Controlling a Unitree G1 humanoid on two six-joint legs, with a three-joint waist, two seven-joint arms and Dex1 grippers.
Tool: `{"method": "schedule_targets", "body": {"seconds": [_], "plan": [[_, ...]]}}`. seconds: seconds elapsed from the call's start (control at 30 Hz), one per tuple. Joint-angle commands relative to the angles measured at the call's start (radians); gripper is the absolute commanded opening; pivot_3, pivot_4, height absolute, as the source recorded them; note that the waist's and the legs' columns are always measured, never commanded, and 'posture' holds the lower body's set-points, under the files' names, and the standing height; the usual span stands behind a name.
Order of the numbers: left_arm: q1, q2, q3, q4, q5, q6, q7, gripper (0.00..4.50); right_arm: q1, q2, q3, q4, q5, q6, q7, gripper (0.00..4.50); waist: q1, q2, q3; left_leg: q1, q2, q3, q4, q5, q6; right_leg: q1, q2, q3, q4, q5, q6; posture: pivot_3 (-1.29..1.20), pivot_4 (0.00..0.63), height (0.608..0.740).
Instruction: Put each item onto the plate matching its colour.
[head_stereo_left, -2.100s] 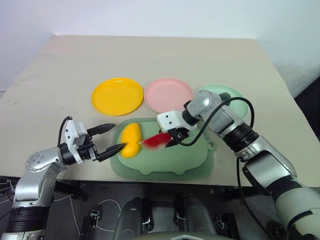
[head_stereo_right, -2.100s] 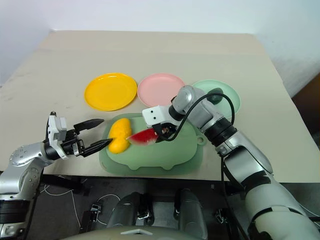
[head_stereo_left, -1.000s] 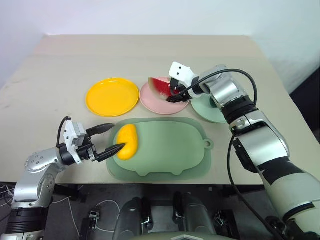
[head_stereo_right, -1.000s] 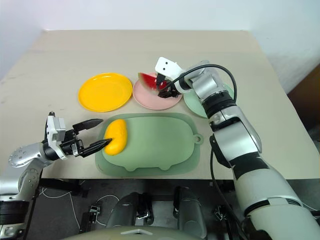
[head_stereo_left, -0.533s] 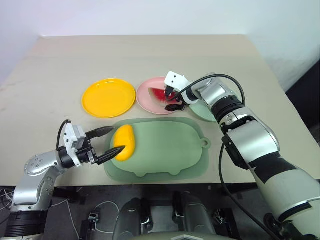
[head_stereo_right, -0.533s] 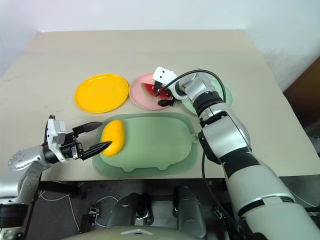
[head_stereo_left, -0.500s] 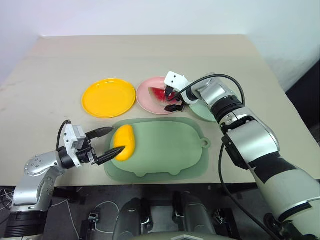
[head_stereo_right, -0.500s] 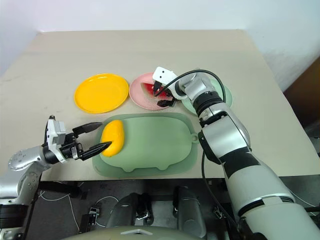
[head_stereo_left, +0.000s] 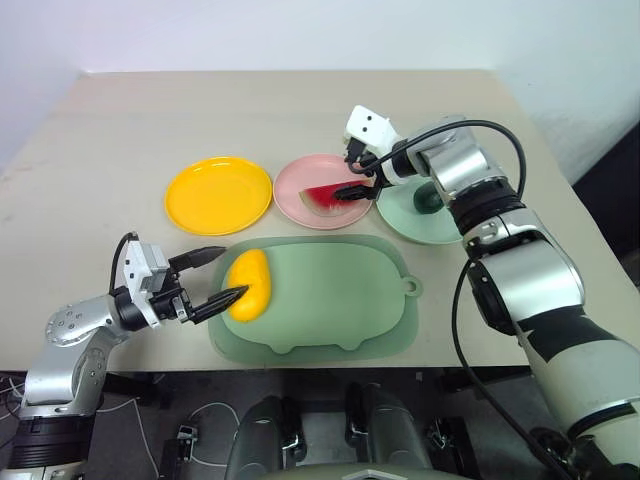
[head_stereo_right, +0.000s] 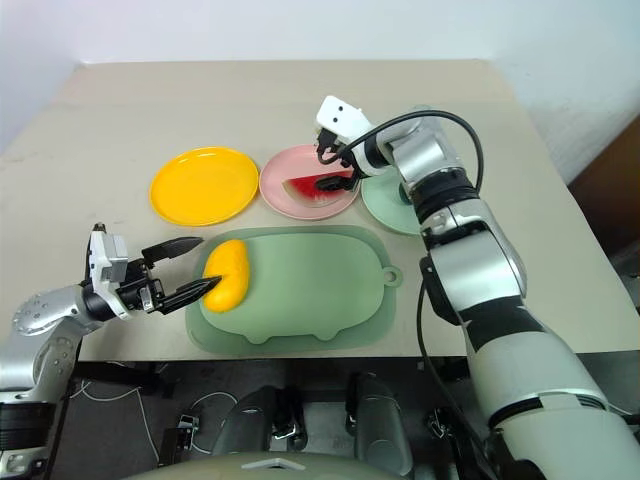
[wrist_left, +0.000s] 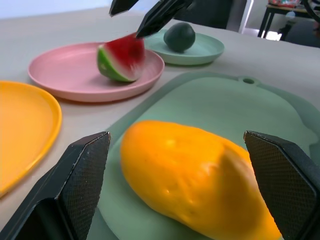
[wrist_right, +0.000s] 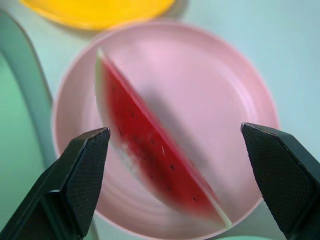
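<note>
Now the watermelon wedge (head_stereo_left: 327, 194) lies on the pink plate (head_stereo_left: 300, 205), in the upper middle of the frame, and the right gripper (head_stereo_left: 358, 177) hangs just above it with its two fingers apart and nothing between them. The avocado (head_stereo_left: 429, 198) sits on the light green plate (head_stereo_left: 405, 222), at the right of the pink one. The mango (head_stereo_left: 249, 284) rests on the left end of the pig-shaped mat (head_stereo_left: 340, 300), in the lower middle of the frame, and the yellow plate (head_stereo_left: 218, 194) above it is bare.

The mango seems to be the last item. The left gripper (head_stereo_left: 212, 276) stands wide apart at the mango's left side, one finger just beside its skin; whether it touches cannot be told. To do the step well, the gripper should probably go further in, so that the fingers close across the thick middle, not on the narrow tip, because the mango is smooth, rounded and glossy and may slip out.

The plates are thin plastic with a low raised rim. The mat looks like soft matte rubber, the wedge has a flat red face and a curved green rind.
</note>
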Motion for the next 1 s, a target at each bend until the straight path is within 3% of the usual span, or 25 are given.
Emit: {"method": "schedule_targets", "body": {"seconds": [0.03,0.27,0.43,0.6,0.7,1.0], "plan": [[-0.006,0.014,0.035,-0.014,-0.023,-0.003,-0.009,4.5,0.092,-0.042,-0.084,-0.301,0.097,0.132,0.0,4.46,0.0,0.0,0.0,0.0,0.0,0.0,0.0,0.0,0.0,0.0,0.0,0.0,0.0,0.0,0.0,0.0,0.15,0.696],[0.007,0.018,0.057,-0.047,-0.044,0.029,0.008,4.5,0.487,-0.032,-0.274,-0.906,0.322,0.326,-0.124,4.46,0.01,-0.001,0.0,0.001,0.0,-0.002,0.0,0.0,0.0,0.001,-0.001,-0.001,0.0,0.0,0.0,0.0,0.15,0.696],[0.015,0.02,0.071,-0.054,-0.051,0.047,0.017,4.5,0.646,-0.033,-0.32,-1.117,0.476,0.478,-0.172,4.46,0.021,-0.001,0.0,0.002,0.0,-0.001,0.001,0.0,0.0,0.002,-0.001,0.0,0.0,0.0,0.0,0.0,0.15,0.696],[0.023,0.011,0.064,-0.087,-0.055,0.06,0.049,4.5,0.858,-0.154,-0.195,-1.222,0.411,0.35,-0.174,4.46,0.038,-0.002,-0.001,0.002,-0.001,-0.002,0.0,0.0,0.0,0.004,-0.001,-0.001,-0.005,-0.001,-0.002,0.0,0.15,0.696],[0.022,0.007,0.071,-0.099,-0.069,0.092,0.084,4.5,0.888,-0.1,-0.228,-1.254,0.504,0.356,-0.216,4.46,0.033,-0.002,-0.001,0.002,-0.001,-0.001,0.0,0.0,0.0,0.004,-0.001,-0.001,-0.005,-0.001,-0.002,0.0,0.15,0.696],[0.005,-0.004,0.067,-0.189,-0.126,0.204,0.177,4.5,0.863,-0.082,-0.208,-1.282,0.567,0.383,-0.31,4.46,0.035,-0.002,-0.001,0.004,-0.001,-0.002,0.0,0.0,0.0,0.006,-0.001,0.0,-0.006,-0.001,-0.003,0.0,0.15,0.696]]}}
